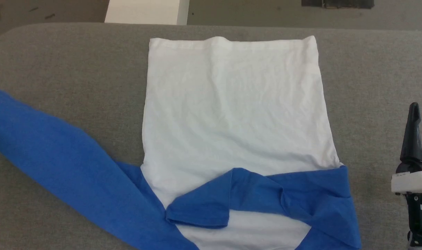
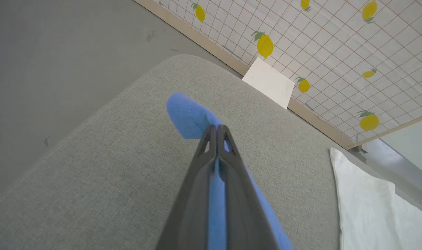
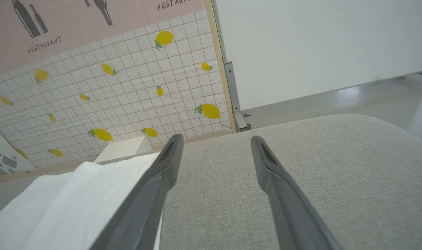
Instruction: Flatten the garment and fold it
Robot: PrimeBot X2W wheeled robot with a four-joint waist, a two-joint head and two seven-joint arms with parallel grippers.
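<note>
The soft white long-sleeved shirt with bright blue raglan sleeves [image 1: 232, 104] lies spread on the grey fabric-covered bench [image 1: 75, 59], hem at the far side, shoulders nearest the robot; its body is mostly flat, with faint creases; the right sleeve [image 1: 284, 194] is folded across the shoulders, while the left sleeve [image 1: 58, 149] runs out diagonally toward the bench's left edge. The cloth looks light, limp and a little stretchy; it will likely sag and drag rather than hold a shape, so a pinch near the cuff, carried low, seems the best hold. The left end effector [image 2: 217, 127] is clamped on the left sleeve just short of the cuff, fingers angled down along the cloth; the right end effector [image 3: 214, 142] is released, jaws wide, above bare bench near the shirt's side.
</note>
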